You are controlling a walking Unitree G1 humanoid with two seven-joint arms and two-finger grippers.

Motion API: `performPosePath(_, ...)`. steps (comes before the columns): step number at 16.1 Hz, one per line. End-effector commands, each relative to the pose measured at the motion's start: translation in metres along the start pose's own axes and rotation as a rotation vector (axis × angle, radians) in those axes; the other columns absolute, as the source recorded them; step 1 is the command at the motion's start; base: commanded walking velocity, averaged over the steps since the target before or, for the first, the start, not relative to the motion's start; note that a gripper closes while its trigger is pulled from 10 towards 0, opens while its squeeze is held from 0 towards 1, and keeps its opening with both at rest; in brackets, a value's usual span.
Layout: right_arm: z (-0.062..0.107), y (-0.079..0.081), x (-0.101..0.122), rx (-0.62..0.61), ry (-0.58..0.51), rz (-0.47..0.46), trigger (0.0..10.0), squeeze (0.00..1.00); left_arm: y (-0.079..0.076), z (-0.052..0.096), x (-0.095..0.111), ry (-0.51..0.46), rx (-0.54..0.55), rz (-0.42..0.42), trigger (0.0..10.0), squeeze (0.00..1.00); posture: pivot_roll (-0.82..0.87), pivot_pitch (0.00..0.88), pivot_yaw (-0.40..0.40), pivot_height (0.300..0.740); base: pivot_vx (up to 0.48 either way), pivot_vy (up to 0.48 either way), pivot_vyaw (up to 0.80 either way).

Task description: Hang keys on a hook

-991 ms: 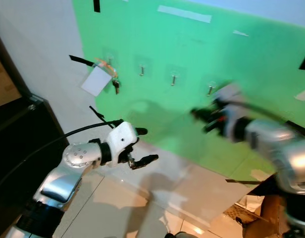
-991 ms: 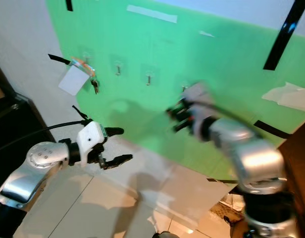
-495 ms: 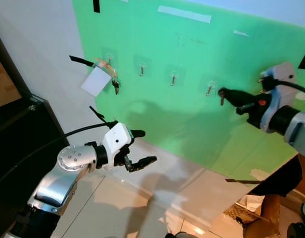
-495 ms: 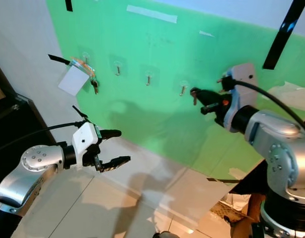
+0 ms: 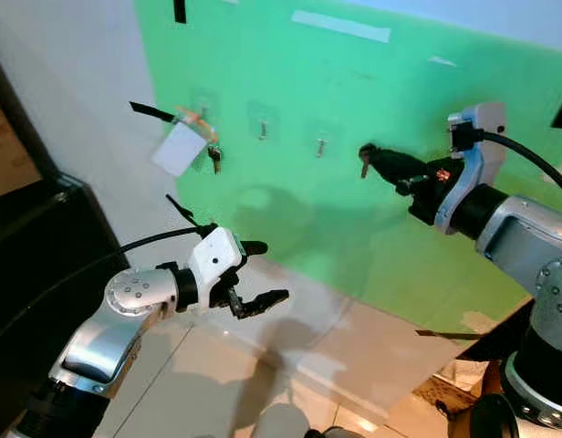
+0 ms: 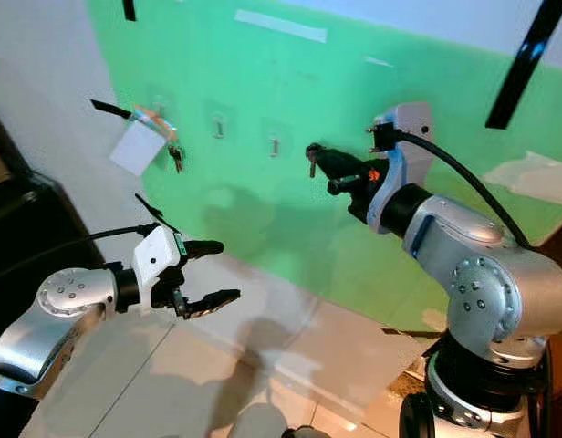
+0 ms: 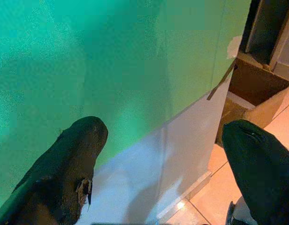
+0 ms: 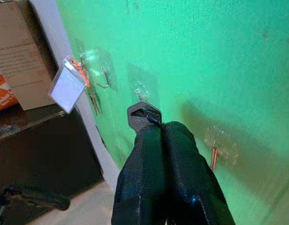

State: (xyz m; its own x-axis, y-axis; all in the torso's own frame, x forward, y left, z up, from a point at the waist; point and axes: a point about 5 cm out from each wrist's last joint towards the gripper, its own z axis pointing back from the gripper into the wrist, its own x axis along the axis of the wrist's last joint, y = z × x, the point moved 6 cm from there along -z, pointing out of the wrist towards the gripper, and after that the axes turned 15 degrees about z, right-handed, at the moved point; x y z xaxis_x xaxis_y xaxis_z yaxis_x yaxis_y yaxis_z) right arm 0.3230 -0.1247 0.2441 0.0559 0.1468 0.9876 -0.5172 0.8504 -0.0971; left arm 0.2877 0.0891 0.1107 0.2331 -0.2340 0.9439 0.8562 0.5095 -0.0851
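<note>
While the head views show the key only as a small dark piece at the tip of the right end effector, the right wrist view shows its dark bow pinched between closed fingers, raised before the green wall panel, near a row of clear adhesive hooks. Any writing on the bow is unreadable. Another key set with a white tag hangs on the leftmost hook. Lower down, the left end effector hangs with fingers apart, empty.
</note>
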Motion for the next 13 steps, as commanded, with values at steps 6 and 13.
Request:
performPosePath(6, 0.002, -0.018, -0.032, -0.126, 0.141, 0.125, 10.0, 0.00, 0.001, 0.002, 0.002, 0.004, 0.006, -0.014, 10.0, 0.00, -0.02, 0.000, -0.051, 0.740, 0.000, 0.000, 0.00)
performPosePath(13, 0.014, -0.020, -0.047, -0.097, 0.199, 0.198, 10.0, 0.00, 0.001, 0.003, 0.001, 0.013, 0.005, -0.028, 10.0, 0.00, -0.02, 0.000, -0.051, 0.740, 0.000, 0.000, 0.00)
